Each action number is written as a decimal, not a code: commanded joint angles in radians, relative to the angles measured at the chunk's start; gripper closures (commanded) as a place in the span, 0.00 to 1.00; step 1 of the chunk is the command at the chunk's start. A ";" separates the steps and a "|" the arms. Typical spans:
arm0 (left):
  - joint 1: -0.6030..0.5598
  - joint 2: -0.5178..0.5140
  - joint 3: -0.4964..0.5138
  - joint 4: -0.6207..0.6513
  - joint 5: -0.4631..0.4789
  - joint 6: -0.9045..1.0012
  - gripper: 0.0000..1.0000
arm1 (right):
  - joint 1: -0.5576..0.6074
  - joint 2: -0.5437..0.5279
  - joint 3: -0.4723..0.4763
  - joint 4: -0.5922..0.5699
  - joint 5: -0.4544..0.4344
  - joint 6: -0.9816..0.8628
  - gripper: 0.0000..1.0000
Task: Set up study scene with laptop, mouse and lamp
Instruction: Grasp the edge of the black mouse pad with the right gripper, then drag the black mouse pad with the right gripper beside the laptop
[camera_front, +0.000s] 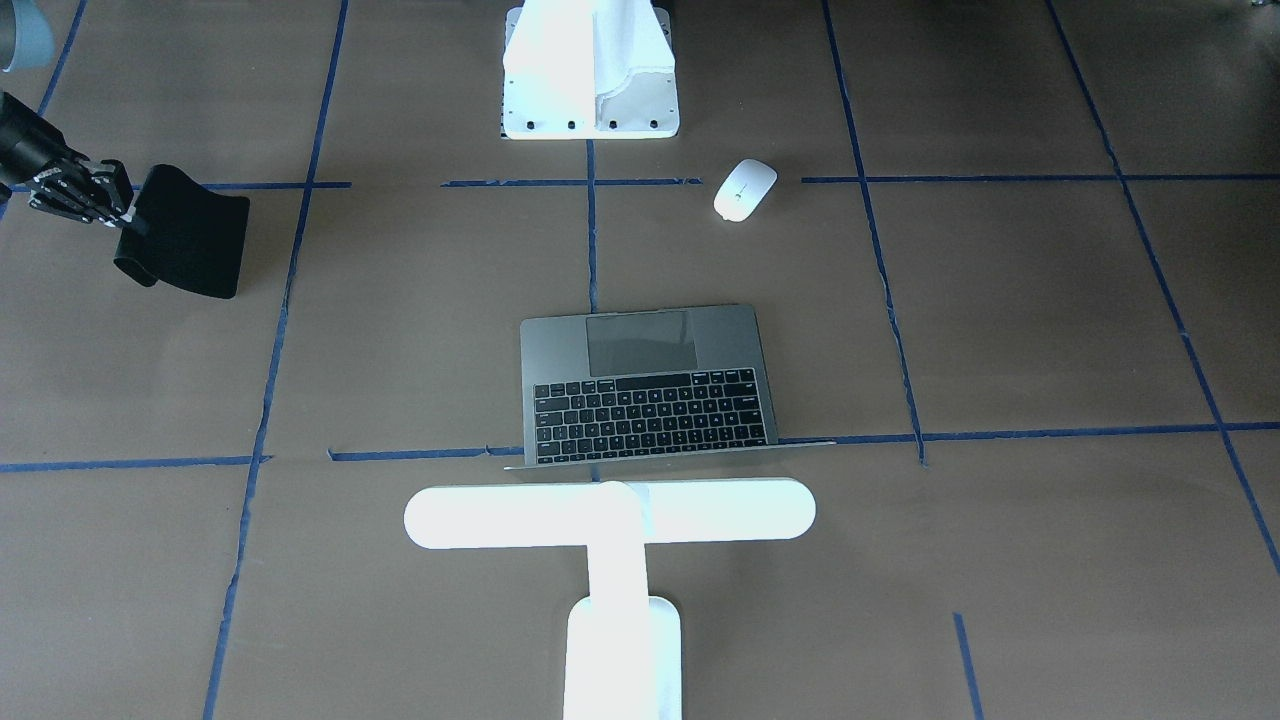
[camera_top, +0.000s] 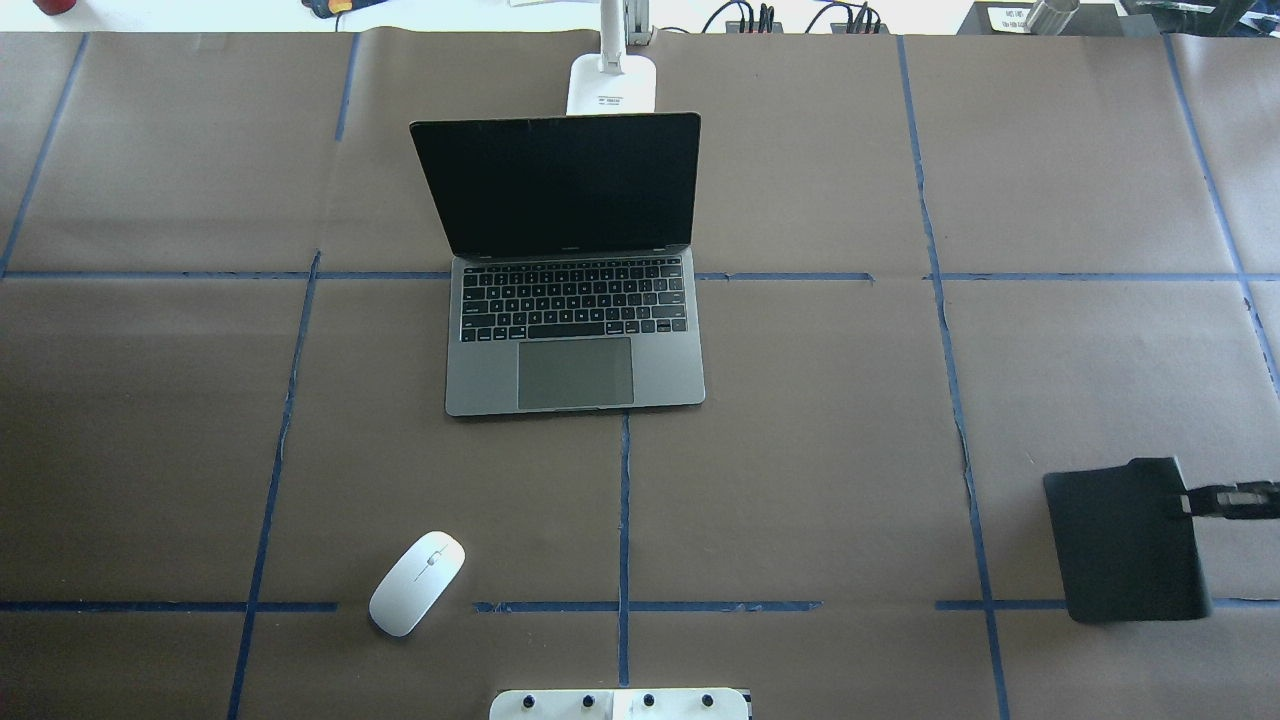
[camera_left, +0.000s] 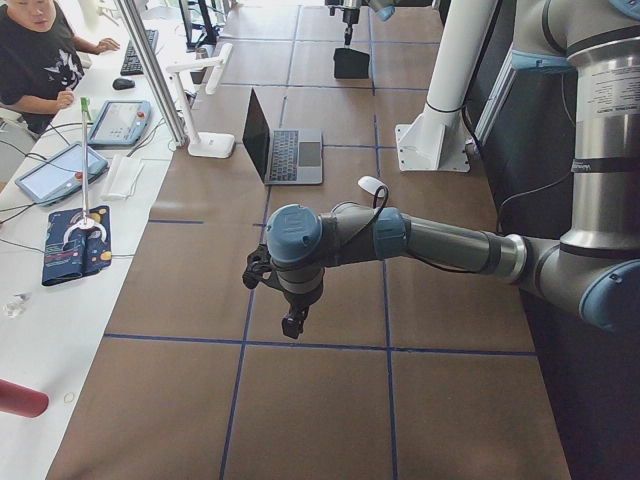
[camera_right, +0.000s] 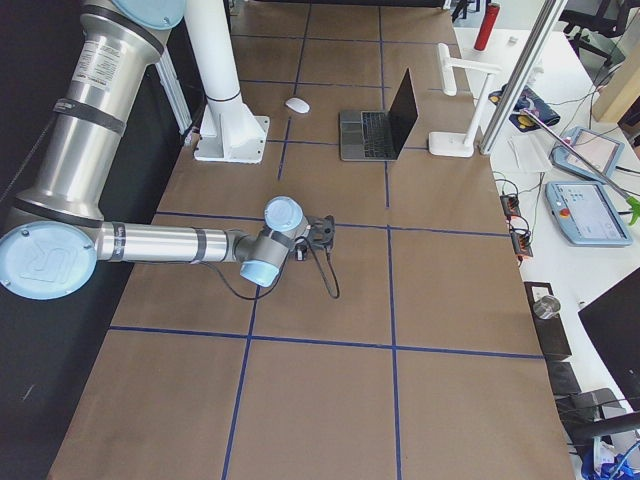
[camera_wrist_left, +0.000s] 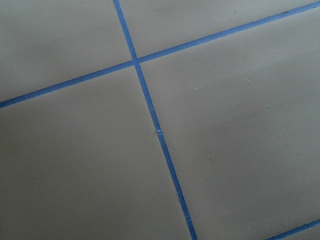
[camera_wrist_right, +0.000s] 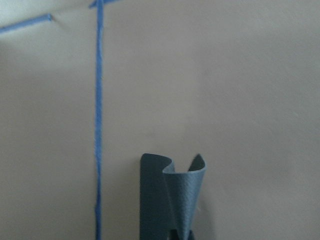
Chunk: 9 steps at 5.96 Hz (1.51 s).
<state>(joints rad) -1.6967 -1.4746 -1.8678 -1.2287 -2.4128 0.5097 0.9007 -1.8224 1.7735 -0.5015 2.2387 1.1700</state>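
The laptop (camera_top: 575, 340) stands open in the middle of the table, keys and trackpad facing me (camera_front: 640, 385). The lamp (camera_front: 610, 515) stands right behind its screen, base on the table's far edge (camera_top: 612, 85). The mouse (camera_top: 417, 582) lies flat near me on the left, apart from the laptop (camera_front: 745, 189). My right gripper (camera_top: 1190, 500) is shut on the edge of a black flexible mat (camera_top: 1125, 540) and holds it at the far right; the mat curls in the right wrist view (camera_wrist_right: 172, 195). My left gripper (camera_left: 293, 325) hovers over bare table far left; I cannot tell if it is open.
The white boxy block with bolt holes (camera_front: 590, 100) sits at the table's near edge, centre (camera_top: 620, 705). Blue tape lines (camera_wrist_left: 150, 115) cross the brown table cover. A person (camera_left: 35, 50) sits at a side bench with tablets and tools beyond the lamp.
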 joint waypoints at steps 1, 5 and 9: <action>0.000 0.000 -0.014 0.000 -0.002 -0.004 0.00 | 0.030 0.342 -0.002 -0.365 0.004 0.005 1.00; 0.000 -0.004 -0.017 0.000 -0.002 -0.037 0.00 | -0.120 0.749 -0.036 -0.812 -0.152 0.088 1.00; 0.000 -0.007 -0.025 0.000 -0.002 -0.042 0.00 | -0.155 0.713 -0.058 -0.813 -0.182 0.076 0.95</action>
<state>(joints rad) -1.6966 -1.4814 -1.8907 -1.2287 -2.4145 0.4693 0.7537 -1.1045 1.7214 -1.3146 2.0609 1.2465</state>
